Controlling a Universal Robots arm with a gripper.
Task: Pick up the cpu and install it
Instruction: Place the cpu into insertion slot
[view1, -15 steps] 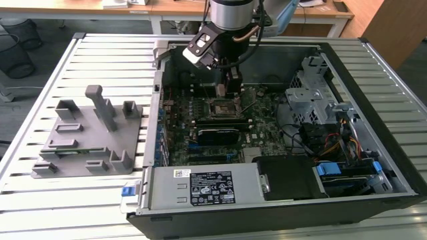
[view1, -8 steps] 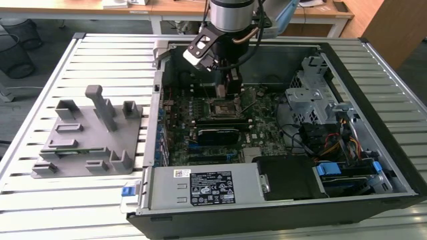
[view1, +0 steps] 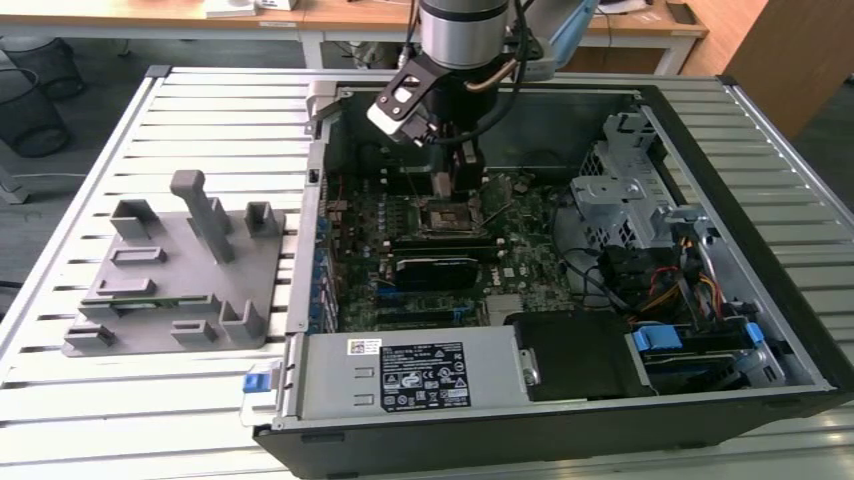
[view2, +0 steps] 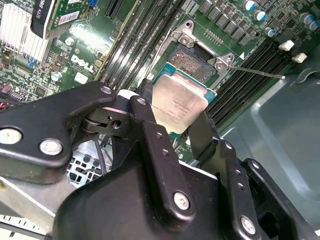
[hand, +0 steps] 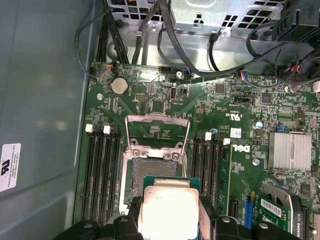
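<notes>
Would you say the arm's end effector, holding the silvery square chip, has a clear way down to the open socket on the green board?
Probably yes. The end effector grips the silvery-grey square cpu over the square black-and-metal socket; its metal frame stands flipped open, and nothing lies across the opening.

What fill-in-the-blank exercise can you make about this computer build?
1. The black pincer is ____ on the small silvery-grey square cpu.
2. The cpu hangs ____ the square black-and-metal socket, not seated.
3. The socket's thin metal lid frame stands ____.
Missing words: shut; above; open.
</notes>
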